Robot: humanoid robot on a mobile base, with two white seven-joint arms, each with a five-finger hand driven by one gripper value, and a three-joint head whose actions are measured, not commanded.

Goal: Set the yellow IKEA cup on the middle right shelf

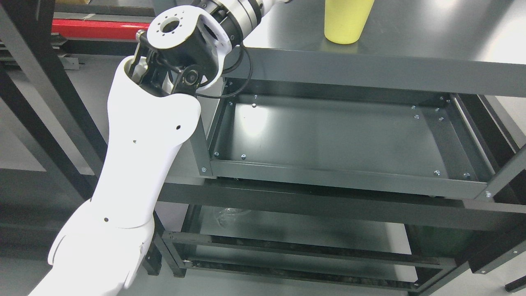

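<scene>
A yellow cup [346, 21] stands upright on the top grey shelf surface [411, 37] at the upper middle of the head view; its rim is cut off by the picture's top edge. My left arm [144, 144] comes in from the lower left, bends at the elbow joint [185, 41], and its forearm runs up and right out of the top edge, left of the cup. The left hand itself is out of view. The right arm is not in view.
Below the top surface lies a grey metal tray shelf [328, 135] with raised rims and bolts. A lower shelf frame [287, 246] sits beneath it. A red bar [94, 28] and dark frame posts [53, 107] stand at the left.
</scene>
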